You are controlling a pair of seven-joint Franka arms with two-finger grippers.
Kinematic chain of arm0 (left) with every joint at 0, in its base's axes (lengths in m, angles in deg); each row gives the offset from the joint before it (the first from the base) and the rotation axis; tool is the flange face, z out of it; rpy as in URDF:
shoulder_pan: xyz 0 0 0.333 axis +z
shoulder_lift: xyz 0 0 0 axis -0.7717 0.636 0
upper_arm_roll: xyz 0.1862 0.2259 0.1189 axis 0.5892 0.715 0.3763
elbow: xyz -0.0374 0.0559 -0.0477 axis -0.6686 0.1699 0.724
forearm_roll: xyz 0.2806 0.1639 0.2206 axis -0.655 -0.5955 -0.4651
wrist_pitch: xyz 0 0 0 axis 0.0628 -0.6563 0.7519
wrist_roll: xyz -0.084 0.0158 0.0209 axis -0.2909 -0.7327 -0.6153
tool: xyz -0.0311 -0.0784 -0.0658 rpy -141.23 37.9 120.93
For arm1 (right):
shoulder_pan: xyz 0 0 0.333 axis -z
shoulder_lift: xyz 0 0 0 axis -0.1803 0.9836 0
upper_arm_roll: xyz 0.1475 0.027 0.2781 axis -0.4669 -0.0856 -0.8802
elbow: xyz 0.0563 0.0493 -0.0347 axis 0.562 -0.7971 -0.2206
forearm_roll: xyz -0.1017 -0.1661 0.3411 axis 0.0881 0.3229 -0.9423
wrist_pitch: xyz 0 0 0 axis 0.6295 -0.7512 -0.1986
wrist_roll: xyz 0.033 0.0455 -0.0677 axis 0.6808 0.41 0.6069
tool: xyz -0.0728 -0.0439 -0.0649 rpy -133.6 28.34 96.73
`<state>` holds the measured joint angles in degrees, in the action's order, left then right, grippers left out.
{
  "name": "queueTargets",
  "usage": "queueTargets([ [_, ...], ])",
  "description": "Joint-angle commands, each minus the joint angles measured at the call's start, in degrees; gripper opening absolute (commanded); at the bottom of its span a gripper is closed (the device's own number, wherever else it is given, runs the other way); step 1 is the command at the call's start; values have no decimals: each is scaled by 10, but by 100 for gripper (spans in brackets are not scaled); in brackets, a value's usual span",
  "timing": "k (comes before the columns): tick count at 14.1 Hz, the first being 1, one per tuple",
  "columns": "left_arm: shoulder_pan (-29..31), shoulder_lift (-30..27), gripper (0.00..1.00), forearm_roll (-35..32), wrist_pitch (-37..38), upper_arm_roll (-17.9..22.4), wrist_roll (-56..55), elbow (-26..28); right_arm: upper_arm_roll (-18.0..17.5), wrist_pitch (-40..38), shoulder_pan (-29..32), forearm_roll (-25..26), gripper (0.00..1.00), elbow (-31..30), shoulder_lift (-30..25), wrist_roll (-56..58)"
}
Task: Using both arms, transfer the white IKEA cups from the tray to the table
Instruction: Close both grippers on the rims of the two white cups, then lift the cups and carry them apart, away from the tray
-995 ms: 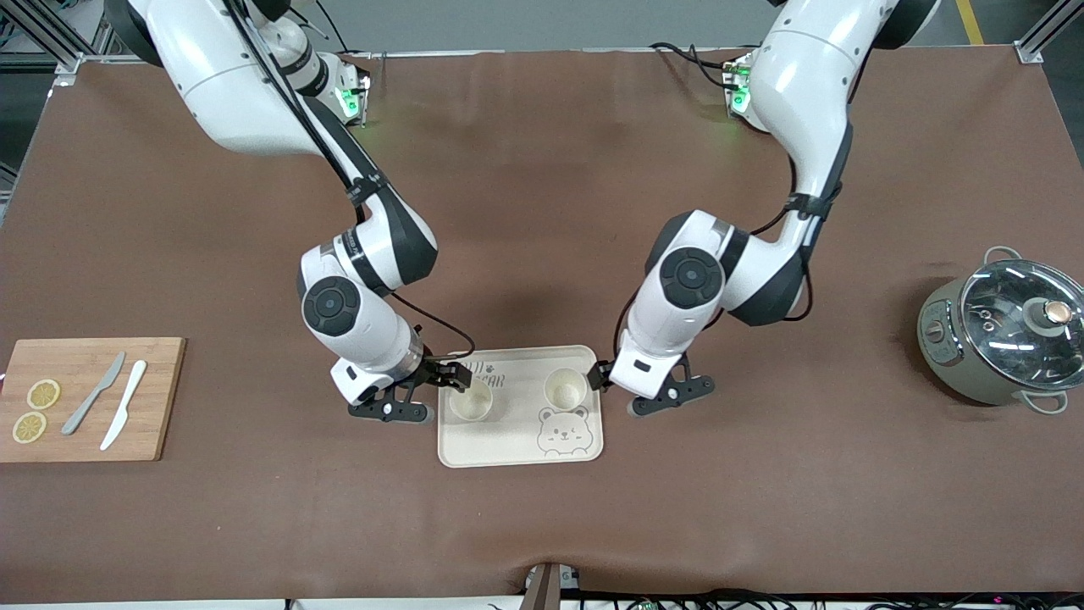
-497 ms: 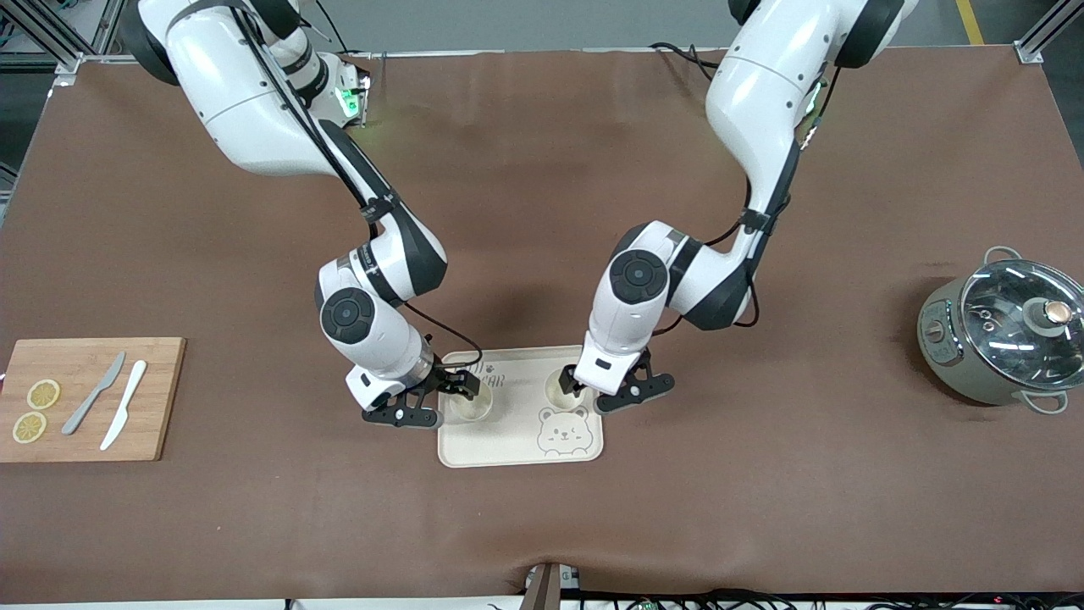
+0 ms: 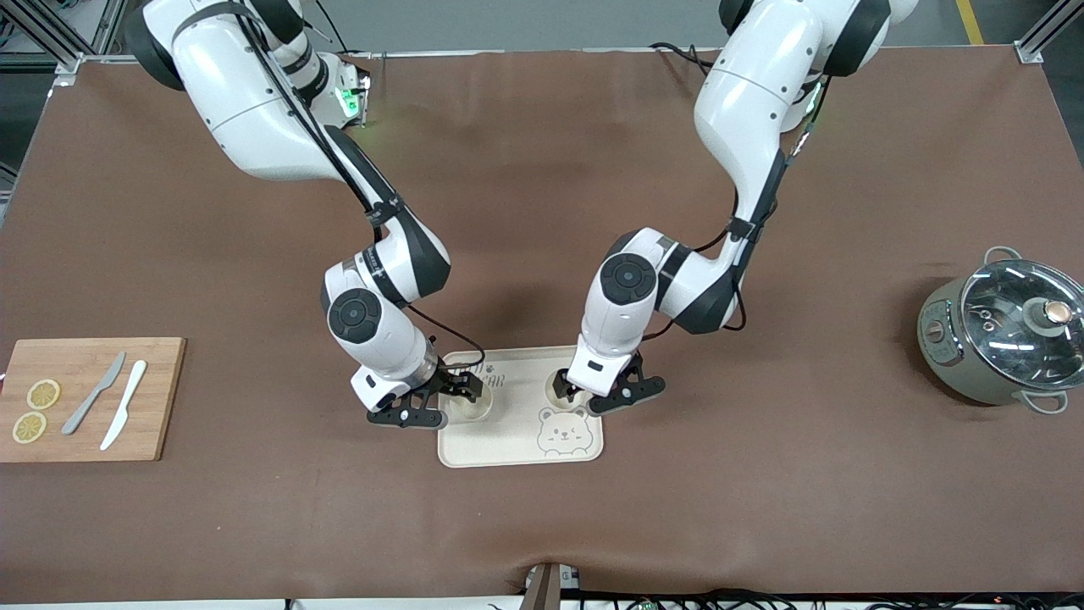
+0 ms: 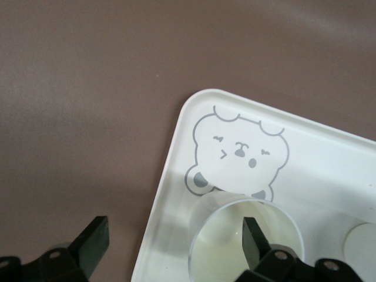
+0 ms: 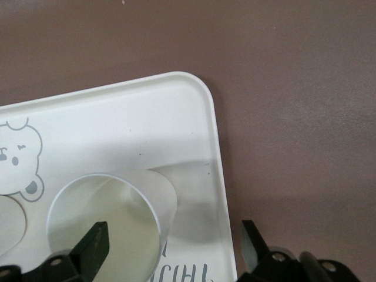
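Both cups are on the tray (image 3: 517,453) in the middle of the table (image 3: 762,508), one toward each arm's end of it, with the bear drawing nearer the front camera than the cup on the left arm's side. They look like small, light, thin-walled things, stiff but probably a bit slick, so I'd guess they tip or skate easily if nudged from one side. Pinching the wall over the rim, one finger in and one out, seems the sensible hold, and that's exactly how both arms are lined up. The left gripper (image 4: 176,235) is down at its cup (image 4: 235,247) with the fingers spread wide: one finger sits inside the mouth of the cup, the other hangs outside the tray edge over the brown cloth, so nothing is squeezed yet. The right gripper (image 5: 173,238) is the mirror of that at the other cup (image 5: 111,217): one finger dips inside the rim, the other is out past the tray's rim, and the gap looks open, with no grip on the wall that I can see. From the front view the right gripper (image 3: 440,402) and left gripper (image 3: 597,394) sit low over the two cups, which haven't left the tray.
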<state>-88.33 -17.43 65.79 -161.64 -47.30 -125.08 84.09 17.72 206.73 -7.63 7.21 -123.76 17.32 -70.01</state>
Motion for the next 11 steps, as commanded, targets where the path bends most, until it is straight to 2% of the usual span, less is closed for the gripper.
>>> queueTargets([
  [1, -23, 17, 100, -15, -8, 22, -25, -17, 5, 1, -7, 13, 70, 14, 9, -16],
  [3, -23, 17, 100, -14, -8, 22, -34, -17, 5, 1, -7, 13, 52, 14, 9, -16],
  [4, -23, 17, 91, -13, -9, 22, -39, -17, 5, 0, -7, 13, 49, 14, 9, -16],
  [6, -23, 17, 46, -13, -9, 22, -43, -18, 5, 0, -6, 13, 41, 14, 10, -16],
  [8, -23, 16, 18, -13, -10, 22, -48, -18, 5, 0, -6, 13, 23, 14, 12, -16],
  [9, -23, 16, 6, -13, -9, 22, -52, -18, 5, 0, -6, 13, 19, 14, 12, -16],
  [10, -24, 16, 0, -13, -10, 22, -53, -18, 5, 0, -5, 13, 16, 14, 12, -16],
  [11, -24, 16, 0, -13, -10, 23, -53, -18, 5, 0, -5, 14, 11, 14, 12, -16],
])
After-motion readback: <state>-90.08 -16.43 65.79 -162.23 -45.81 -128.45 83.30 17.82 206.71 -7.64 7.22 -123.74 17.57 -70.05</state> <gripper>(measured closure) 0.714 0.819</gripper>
